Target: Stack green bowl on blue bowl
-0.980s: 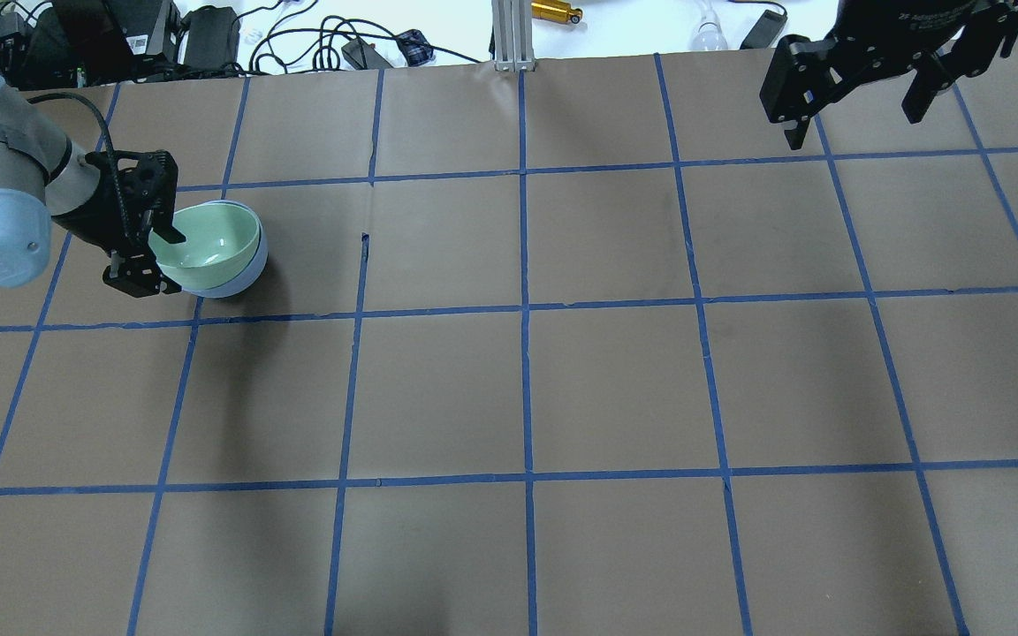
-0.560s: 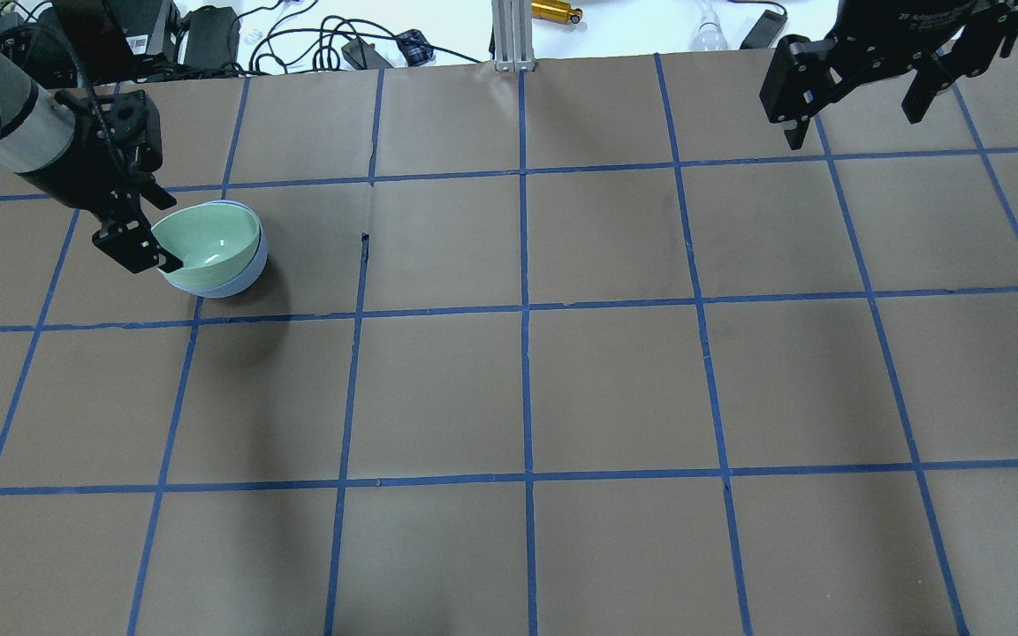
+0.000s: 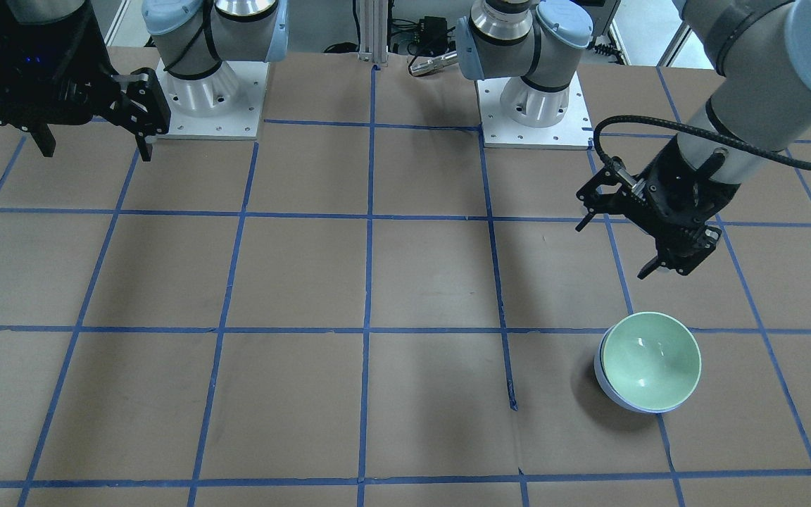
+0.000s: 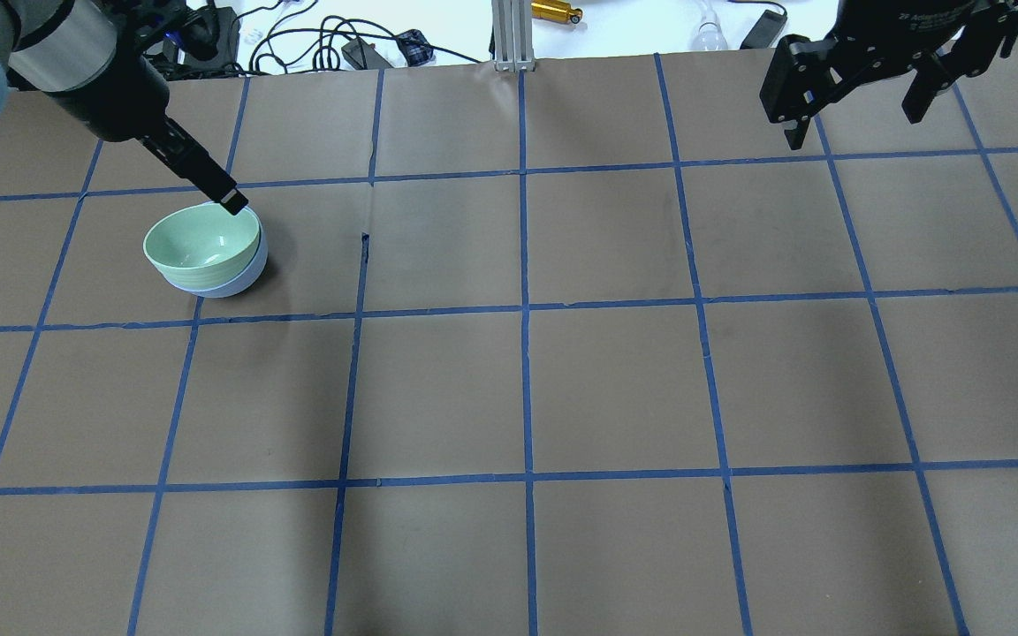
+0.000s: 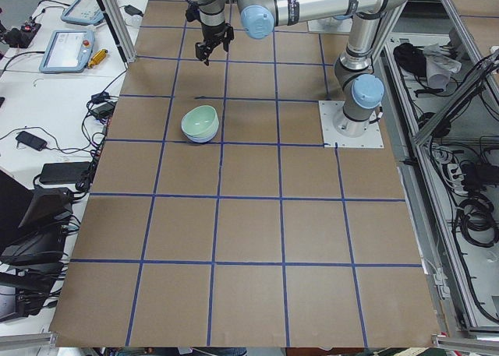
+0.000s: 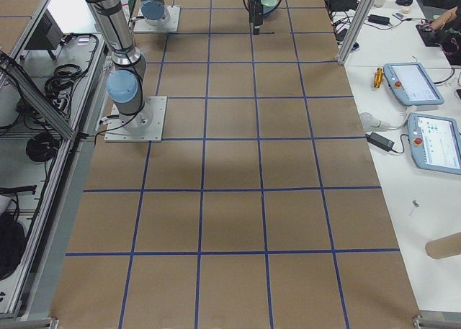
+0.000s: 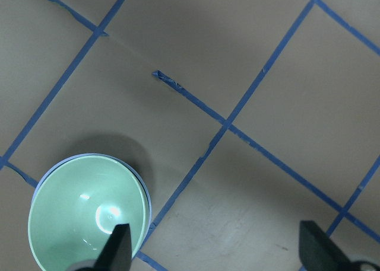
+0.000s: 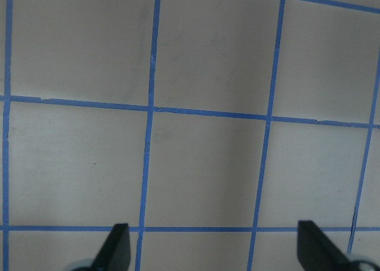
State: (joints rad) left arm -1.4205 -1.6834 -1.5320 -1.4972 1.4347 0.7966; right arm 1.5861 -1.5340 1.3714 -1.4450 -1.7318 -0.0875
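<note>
1. Left gripper [image 3: 614, 248]: raised off the table [image 4: 615, 380], with its fingers spread wide and holding nothing. It is apart from both bowls. In the overhead view one fingertip lines up with the green bowl's rim, but a sideways move at this height would clear the stack; only a move down could bring it near that rim.
2. Green bowl [image 4: 201, 238]: upright on the table's left part, nested inside the blue bowl, with nothing in it. It appears to sit slightly off-centre, with more blue showing along one side. If it is not fully seated, a knock could rock it loose.
3. Blue bowl [image 4: 228, 284]: stands on the table and holds the green bowl. Only its lower wall and a sliver of its rim show.
4. Right gripper [image 4: 854, 124]: hangs above the far right corner with its fingers wide apart, empty. It is well apart from the stack and seems to pose little risk.
</note>
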